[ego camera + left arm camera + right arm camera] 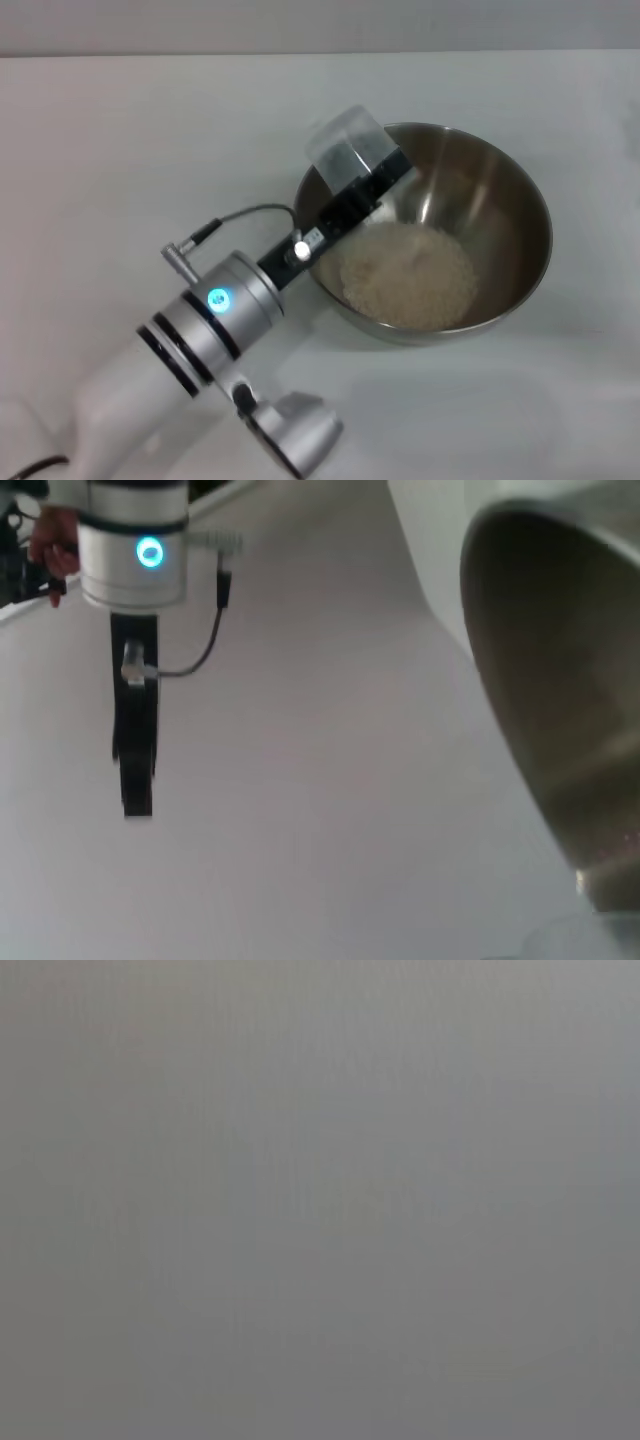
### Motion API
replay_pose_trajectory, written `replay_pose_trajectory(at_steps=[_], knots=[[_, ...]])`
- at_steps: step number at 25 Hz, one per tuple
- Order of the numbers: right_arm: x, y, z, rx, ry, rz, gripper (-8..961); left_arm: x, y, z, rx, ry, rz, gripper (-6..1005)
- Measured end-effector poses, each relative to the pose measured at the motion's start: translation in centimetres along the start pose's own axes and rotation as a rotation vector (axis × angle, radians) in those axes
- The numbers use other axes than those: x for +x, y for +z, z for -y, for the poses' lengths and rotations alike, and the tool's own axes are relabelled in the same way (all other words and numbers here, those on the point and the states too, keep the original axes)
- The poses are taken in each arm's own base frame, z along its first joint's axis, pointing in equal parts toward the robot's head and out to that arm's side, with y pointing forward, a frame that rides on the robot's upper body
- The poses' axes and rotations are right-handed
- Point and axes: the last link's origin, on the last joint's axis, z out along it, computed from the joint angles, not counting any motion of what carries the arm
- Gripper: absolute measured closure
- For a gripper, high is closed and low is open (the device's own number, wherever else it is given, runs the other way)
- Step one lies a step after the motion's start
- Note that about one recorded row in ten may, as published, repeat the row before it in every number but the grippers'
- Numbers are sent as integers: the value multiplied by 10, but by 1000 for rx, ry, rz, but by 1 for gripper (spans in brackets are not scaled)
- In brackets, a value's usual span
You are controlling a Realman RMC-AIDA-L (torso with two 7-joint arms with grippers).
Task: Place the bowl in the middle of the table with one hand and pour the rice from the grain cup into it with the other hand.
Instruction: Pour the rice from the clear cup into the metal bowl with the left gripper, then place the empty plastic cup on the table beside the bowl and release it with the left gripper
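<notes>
Head view: reaches in from the lower left with the left arm (205, 315), blue-green light ring lit, thin grey cable (250, 212) looping off the wrist. Ends in the left gripper (375, 180) over the far-left rim of the bowl (500, 200), black fingers (350, 205) clamped on the grain cup (345, 145). Holds that cup tipped on its side above the rim, mouth turned toward the inside of the bowl; too hazy to tell whether any grains are left in it. Shows the bowl upright on the table (120, 130), a little right of the middle of the frame, bare white tabletop all around it. Shows the rice (410, 275) as a pale heap on the bottom of the bowl, spread toward the near wall, far wall shiny and bare.

Left wrist view: takes in the curved steel wall of the bowl close up along one side, a blurred translucent edge at the corner beside it, probably the cup. Farther off, shows the right gripper (137, 805) tilted upward above bare tabletop, well apart from the bowl, nothing in it; seen edge-on as one dark bar, so cannot tell whether spread or closed.

Right wrist view: gives only flat grey, nothing to make out.
</notes>
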Motion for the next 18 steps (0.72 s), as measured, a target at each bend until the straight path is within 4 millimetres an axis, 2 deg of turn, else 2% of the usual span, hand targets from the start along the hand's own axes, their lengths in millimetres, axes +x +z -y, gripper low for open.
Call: replay_pose_trajectory(at_steps=[4, 5, 6, 9, 10, 11, 15, 17, 18], knots=[[0, 0, 1, 4, -1, 0, 461, 0, 0, 0, 0, 0, 0, 911], [0, -1, 1, 4, -1, 0, 461, 21, -3, 2, -7, -32, -81, 910], [0, 0, 1, 4, -2, 0, 461, 15, -1, 1, -19, -47, -48, 909], [-1, 0, 2, 4, -5, 1, 461, 15, -1, 1, -19, -47, -48, 906], [-1, 0, 3, 2, -6, 2, 461, 8, -1, 0, -21, -62, -16, 905], [-1, 1, 2, -1, -5, 1, 461, 17, -3, 4, -11, -91, -41, 904], [0, 2, 3, 0, -6, -4, 461, 15, -1, 6, -5, -146, -27, 900], [0, 2, 3, 0, -6, -5, 461, 12, -3, 17, 61, -369, 11, 898], [0, 2, 3, 0, -6, -5, 461, 12, -3, 17, 67, -384, 13, 897]])
